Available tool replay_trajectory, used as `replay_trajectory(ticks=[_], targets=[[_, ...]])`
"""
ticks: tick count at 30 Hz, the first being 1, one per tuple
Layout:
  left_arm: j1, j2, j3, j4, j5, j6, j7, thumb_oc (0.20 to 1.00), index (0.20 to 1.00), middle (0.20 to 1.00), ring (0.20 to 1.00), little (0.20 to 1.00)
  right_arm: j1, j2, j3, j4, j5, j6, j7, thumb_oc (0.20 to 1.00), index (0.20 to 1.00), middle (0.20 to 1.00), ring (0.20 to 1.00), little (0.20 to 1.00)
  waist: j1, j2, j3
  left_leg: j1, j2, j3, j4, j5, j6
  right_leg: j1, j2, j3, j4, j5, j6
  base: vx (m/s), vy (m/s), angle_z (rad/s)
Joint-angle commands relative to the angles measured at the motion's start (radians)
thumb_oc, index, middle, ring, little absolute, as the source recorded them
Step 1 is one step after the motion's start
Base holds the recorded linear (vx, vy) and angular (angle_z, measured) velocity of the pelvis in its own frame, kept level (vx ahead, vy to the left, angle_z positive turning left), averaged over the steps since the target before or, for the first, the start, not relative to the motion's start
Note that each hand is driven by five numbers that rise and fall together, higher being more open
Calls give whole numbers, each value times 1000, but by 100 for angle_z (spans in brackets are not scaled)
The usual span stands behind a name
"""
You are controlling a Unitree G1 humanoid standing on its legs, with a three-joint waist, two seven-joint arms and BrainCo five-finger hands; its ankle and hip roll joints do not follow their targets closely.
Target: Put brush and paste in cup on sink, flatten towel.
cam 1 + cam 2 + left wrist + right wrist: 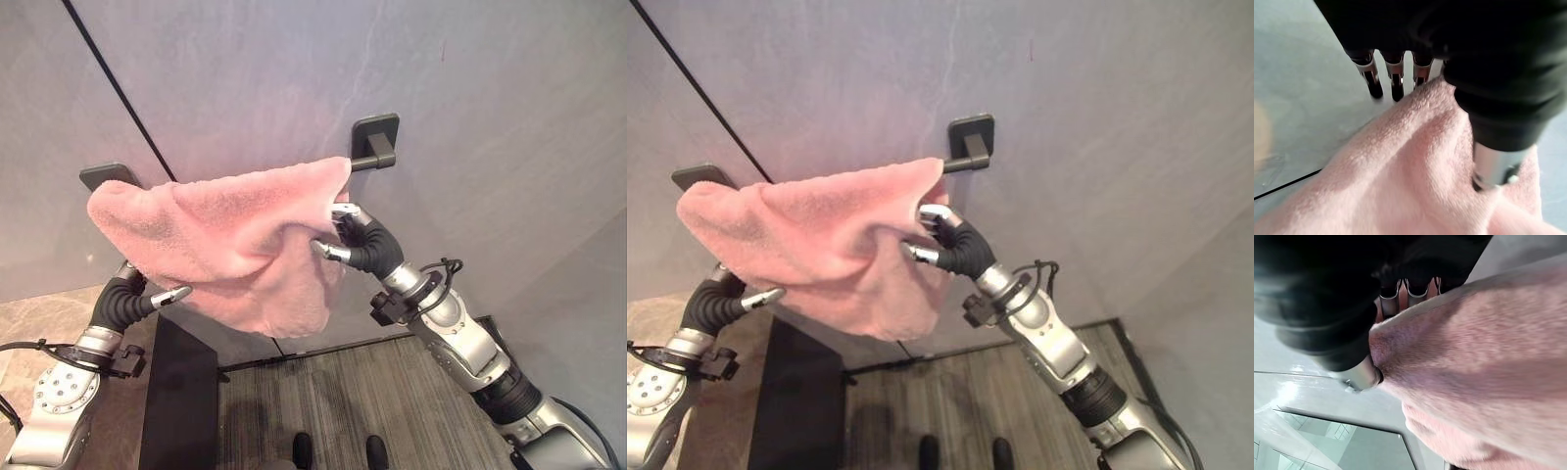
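**Pink towel on the bar, hands closing at both ends**

Hung a pink towel [225, 240] over a dark bar [374, 160] on the grey wall [490, 117], bunched and wrinkled, not flat. Sagged lowest toward 6 o'clock, under its middle.

Reached up from 4 o'clock with the right robot hand [355, 238] to the towel's right edge, just below the bar's right bracket. Began closing on the cloth there, fingers [1415, 290] on one side of a fold and thumb [1361, 374] on the other.

Came up from 8 o'clock with the left robot hand [147, 299] to the towel's lower left edge. Held the fingers [1396, 81] straight beside the cloth and kept the thumb [1496, 164] spread wide, towel loose between.

Stood a dark cabinet [181, 392] at 7 o'clock, below the towel.
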Motion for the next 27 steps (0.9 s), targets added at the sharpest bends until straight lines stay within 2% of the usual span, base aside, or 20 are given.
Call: replay_trajectory(ticks=[1, 2, 13, 17, 19, 22, 23, 27], targets=[[-10, 16, 65, -17, -40, -55, 30, 200, 200, 200, 200, 200, -22, 42, -46, -96, 18, -88, -19, 250, 250, 250, 250, 250, -1, -52, -66, 2, -29, -3, 23, -38, 4, -31, -99, -31, -1, 54, 87, 0, 0, 0], [-15, 5, 58, -15, -51, -55, 26, 200, 200, 200, 200, 200, -18, 45, -50, -100, 18, -92, -20, 200, 200, 200, 200, 200, -3, -52, -66, 3, -29, -3, 24, -39, 4, -30, -99, -30, -1, 53, 86, 0, 0, 0], [-13, 0, 35, -41, -61, -58, -6, 200, 200, 200, 200, 200, 64, 15, -109, -117, 17, -105, -20, 200, 200, 200, 200, 200, -24, -47, -64, 4, -26, -3, 26, -43, 2, -27, -96, -33, -1, 45, 82, 0, 0, 0], [-34, -31, -71, 91, -34, -21, -19, 200, 200, 200, 200, 200, 119, 11, -86, -33, 2, -75, -18, 200, 200, 200, 200, 200, -39, -46, -62, 7, -24, 1, 31, -45, 1, -24, -95, -28, -1, 44, 80, 0, 0, 0], [-57, -14, -89, 94, -7, -19, -11, 200, 200, 200, 200, 200, 105, 14, -60, 3, -6, -59, -26, 200, 200, 200, 200, 200, -40, -44, -64, 9, -23, 4, 32, -47, 0, -23, -93, -23, -1, 44, 78, 0, 0, 0], [-80, -11, -61, 21, -102, -46, -29, 200, 200, 200, 200, 200, 55, 5, -46, -41, 6, -71, -13, 203, 203, 203, 203, 203, -40, -44, -67, 14, -21, 5, 36, -51, -1, -19, -91, -23, -1, 39, 78, 12, -10, 0], [-96, -43, -24, -25, -158, -64, -26, 200, 200, 200, 200, 200, 18, 8, -56, -62, 0, -85, -22, 219, 219, 219, 219, 219, -35, -47, -71, 16, -21, 3, 37, -54, -2, -17, -90, -23, -1, 35, 77, 0, 0, 0], [-116, -97, 22, -59, -205, -83, -20, 200, 200, 200, 200, 200, -6, 24, -71, -104, 11, -103, -27, 231, 231, 231, 231, 231, -32, -48, -74, 18, -20, 1, 39, -56, -4, -14, -87, -21, -1, 31, 75, 6, -8, 0]])
